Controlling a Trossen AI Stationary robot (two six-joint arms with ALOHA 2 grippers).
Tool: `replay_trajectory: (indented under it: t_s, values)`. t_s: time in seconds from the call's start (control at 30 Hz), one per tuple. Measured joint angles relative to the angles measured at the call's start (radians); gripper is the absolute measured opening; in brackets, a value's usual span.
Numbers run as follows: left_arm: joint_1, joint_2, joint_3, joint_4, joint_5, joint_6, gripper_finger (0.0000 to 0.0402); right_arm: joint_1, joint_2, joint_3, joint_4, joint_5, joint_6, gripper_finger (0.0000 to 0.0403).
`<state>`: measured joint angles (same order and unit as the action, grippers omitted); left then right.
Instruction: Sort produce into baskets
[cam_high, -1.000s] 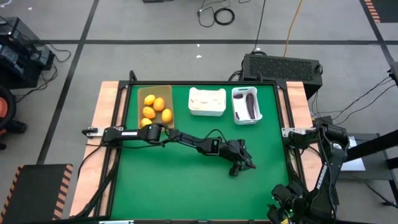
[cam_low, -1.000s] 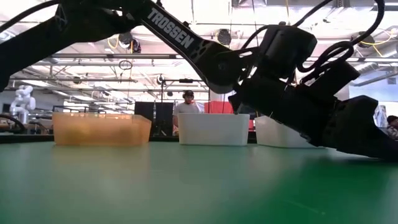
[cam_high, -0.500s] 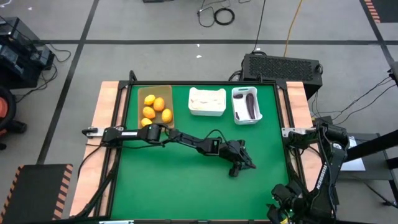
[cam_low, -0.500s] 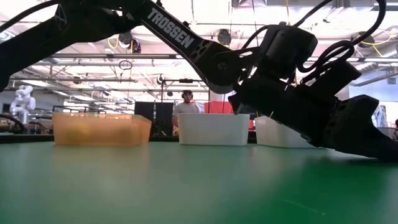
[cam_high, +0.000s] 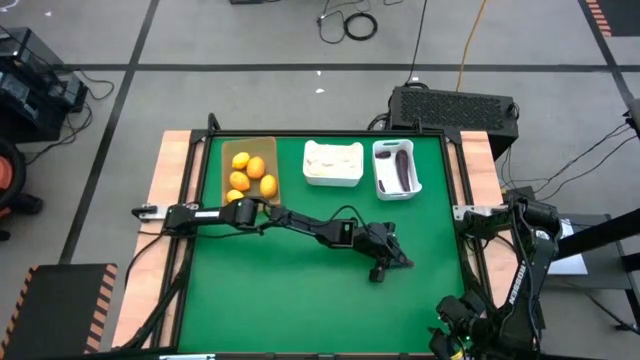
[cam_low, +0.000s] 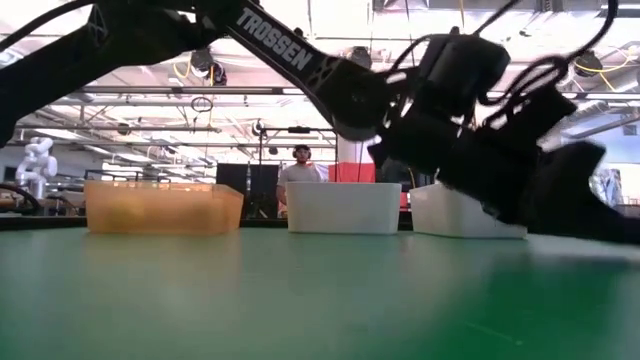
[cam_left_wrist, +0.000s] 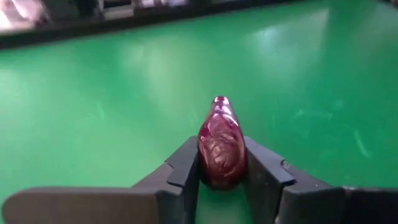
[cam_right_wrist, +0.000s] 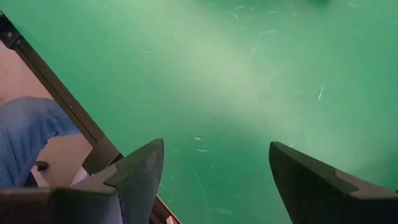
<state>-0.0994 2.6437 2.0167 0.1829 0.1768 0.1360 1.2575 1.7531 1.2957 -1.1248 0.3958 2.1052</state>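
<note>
My left gripper (cam_left_wrist: 221, 177): jaws clamped on eggplant (cam_left_wrist: 219, 146), mid-worktop (cam_high: 300, 290), gripped at fat end so tip points fwd for drop into far-right white bin (cam_high: 397, 190) w/ other eggplants. Right gripper (cam_right_wrist: 211, 177): jaws apart, parked at worktop edge.

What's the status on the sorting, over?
Left gripper shut on eggplant, mid-table. Right gripper open, parked at table's right edge. Nothing blocking.

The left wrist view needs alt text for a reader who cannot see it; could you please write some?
The left end effector is closed on a glossy dark purple eggplant piece, one dark finger against each side. Bare green table fills the view beyond it.
</note>
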Motion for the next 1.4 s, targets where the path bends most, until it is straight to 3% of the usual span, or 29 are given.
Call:
replay_trajectory:
  t_s: [0.37,0.43,0.57,0.67,0.73,0.9,1.1,1.27,1.4]
  values:
    - [0.046,-0.111,0.001,-0.056,-0.03,0.003,0.0095,0.0,0.0,0.0,-0.001,0.003,-0.023,0.0281]
    - [0.064,-0.138,0.001,-0.072,-0.087,0.003,0.0095,0.0,0.0,0.0,-0.002,0.003,-0.03,0.0281]
    - [0.1,-0.18,0.001,-0.089,-0.3,0.001,0.0095,0.0,0.0,0.0,-0.009,0.025,-0.032,0.0281]
    - [0.131,-0.202,0.001,-0.088,-0.46,0.009,0.0094,0.0,0.0,0.0,-0.006,0.105,-0.066,0.0281]
    - [0.158,-0.21,0.001,-0.085,-0.513,0.009,0.0094,0.0,0.0,0.0,-0.001,0.164,-0.1,0.0281]
    - [0.234,-0.207,0.001,-0.123,-0.498,-0.041,0.0102,-0.014,0.0,0.0,-0.002,0.259,-0.183,0.0281]
    - [0.277,-0.207,0.001,-0.203,-0.383,-0.139,0.0159,-0.038,0.0,0.0,-0.004,0.314,-0.277,0.0281]
    - [0.279,-0.207,0.001,-0.206,-0.374,-0.155,0.0203,-0.051,0.0,0.0,-0.004,0.318,-0.337,0.0281]
    - [0.278,-0.219,0.001,-0.241,-0.37,-0.153,0.0215,-0.058,0.0,0.0,-0.004,0.317,-0.349,0.0281]
